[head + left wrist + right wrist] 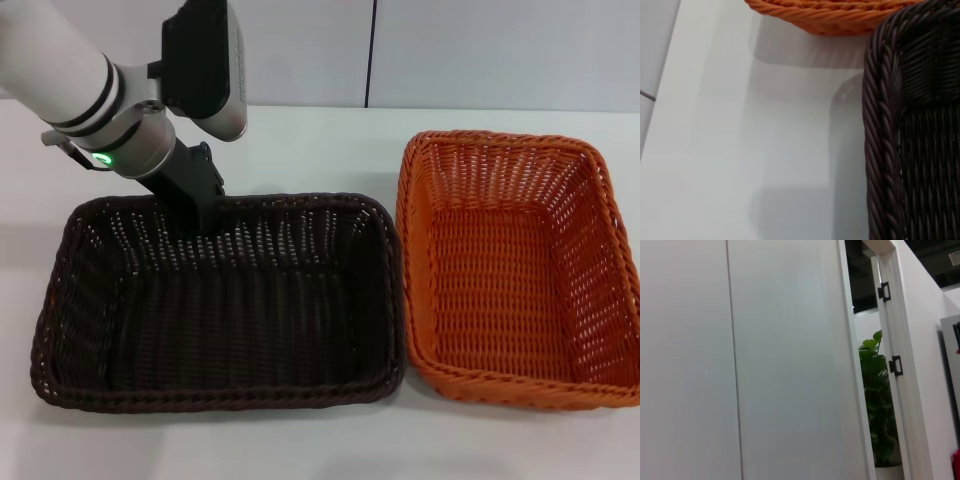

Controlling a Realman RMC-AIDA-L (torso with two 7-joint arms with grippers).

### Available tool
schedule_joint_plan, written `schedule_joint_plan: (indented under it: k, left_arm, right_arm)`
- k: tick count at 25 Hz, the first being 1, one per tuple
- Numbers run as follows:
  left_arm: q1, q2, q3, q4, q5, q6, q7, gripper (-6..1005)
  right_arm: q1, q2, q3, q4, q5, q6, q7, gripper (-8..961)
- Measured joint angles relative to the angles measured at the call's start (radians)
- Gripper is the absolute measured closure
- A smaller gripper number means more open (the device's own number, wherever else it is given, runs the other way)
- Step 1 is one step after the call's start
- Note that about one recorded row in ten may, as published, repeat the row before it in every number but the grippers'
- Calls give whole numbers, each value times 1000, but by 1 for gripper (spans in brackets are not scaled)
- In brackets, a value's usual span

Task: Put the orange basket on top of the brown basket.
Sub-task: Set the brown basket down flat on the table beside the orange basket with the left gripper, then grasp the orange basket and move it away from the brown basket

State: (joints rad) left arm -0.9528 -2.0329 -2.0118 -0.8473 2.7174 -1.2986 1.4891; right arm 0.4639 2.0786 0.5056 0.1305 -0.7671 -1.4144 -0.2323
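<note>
The brown basket (pixel 230 393) lies on the white table at the left of the head view, and the orange basket (pixel 415 250) sits right beside it, their rims nearly touching. Both are empty. My left gripper (pixel 196 212) reaches down at the brown basket's far rim, near its middle. The left wrist view shows that basket's braided rim (pixel 882 130) close up, with the orange basket's edge (pixel 830 14) beyond it. The right gripper is out of view; its wrist camera shows only a wall and a doorway.
Bare white tabletop (pixel 300 445) runs in front of and behind both baskets. A white wall panel with a dark seam (pixel 371 50) stands behind the table. The orange basket reaches the head view's right edge.
</note>
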Motion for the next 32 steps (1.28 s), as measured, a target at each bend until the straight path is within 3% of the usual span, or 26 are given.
schedule_joint_plan:
  k: [5, 10, 20, 25, 29, 32]
  left_arm:
    - [10, -10, -3, -30, 10, -1, -7, 806]
    - [38, -21, -2, -90, 20, 40, -8, 610]
    - [68, -22, -67, -191, -13, 99, -9, 354]
    - [102, -14, -248, -310, -185, 95, 0, 335]
    - [135, 2, -384, -331, -361, 135, 1, 336]
    - [177, 9, -432, -334, -490, 185, 2, 337]
  right_arm:
    - [-1, 0, -7, 0, 0, 0, -2, 181]
    - [-1, 0, -7, 0, 0, 0, -3, 180]
    - [-8, 0, -7, 0, 1, 0, -4, 182]
    - [-9, 0, -6, -3, 1, 4, -4, 181]
    - [-9, -3, -2, -6, 3, 17, -4, 181]
    - [-10, -4, -4, -8, 2, 23, 2, 181]
